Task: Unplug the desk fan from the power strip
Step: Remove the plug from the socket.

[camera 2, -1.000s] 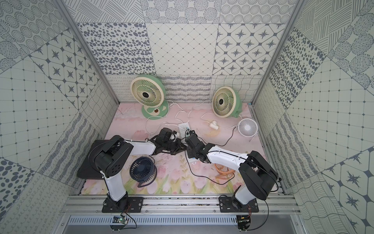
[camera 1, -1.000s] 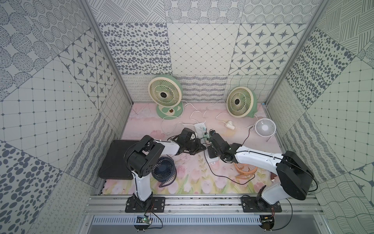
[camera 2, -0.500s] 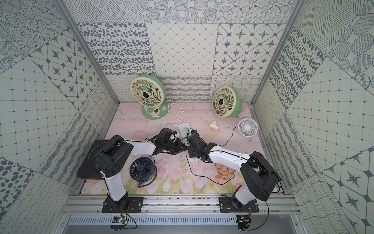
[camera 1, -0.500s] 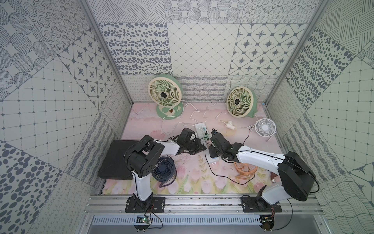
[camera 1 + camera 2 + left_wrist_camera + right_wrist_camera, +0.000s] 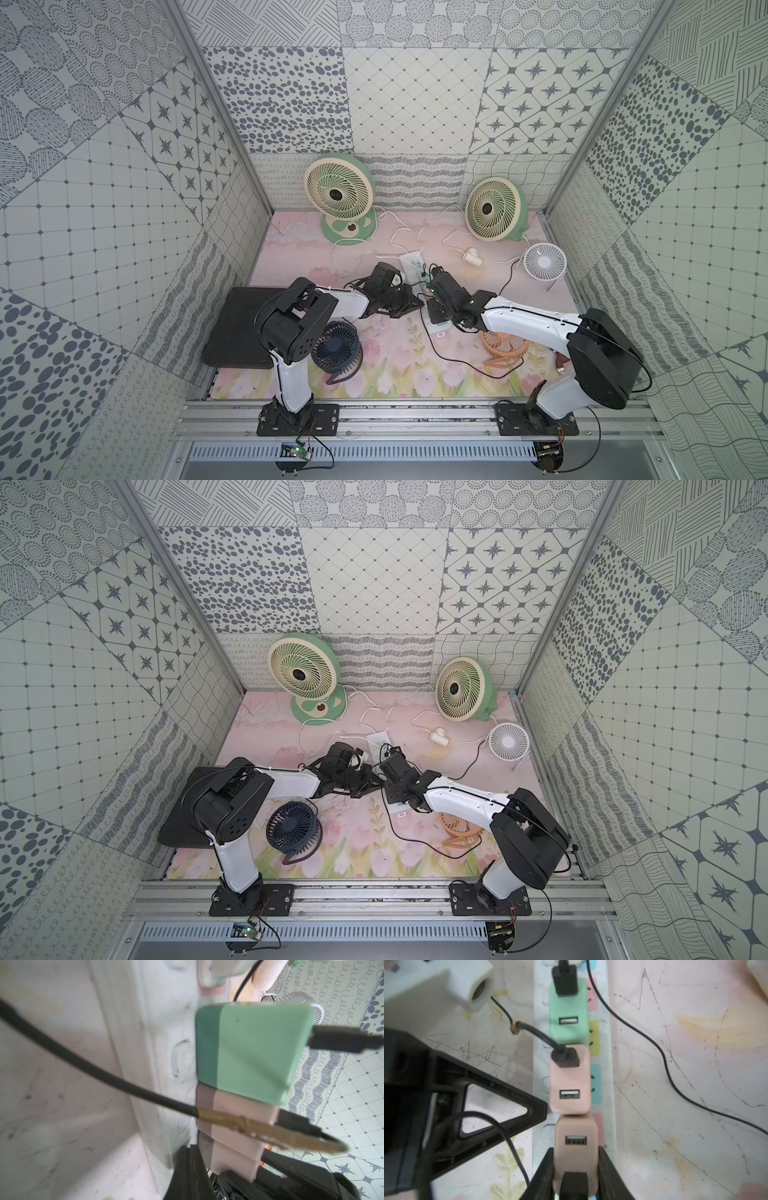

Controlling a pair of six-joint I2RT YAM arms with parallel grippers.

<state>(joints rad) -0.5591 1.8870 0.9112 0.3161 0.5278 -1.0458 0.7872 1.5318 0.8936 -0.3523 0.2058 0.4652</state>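
Re power strip (image 5: 538, 1059): flat on floral mat (image 5: 675, 1064), directly below and ahead of right gripper (image 5: 575, 1150). Clamped on peach USB adapter (image 5: 576, 1130) at near end, one finger each side. Looks still seated; prongs hidden. Strip's edge pinned by clenched left gripper (image 5: 537, 1108), tip beside pink adapter (image 5: 570, 1080). Grasp and brace done, pull-out left. Can't trace black cable (image 5: 573, 1185) to any fan.

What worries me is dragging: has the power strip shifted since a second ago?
No. In a top view the power strip lies where it did: its far end keeps the same gap to the larger green fan's base.
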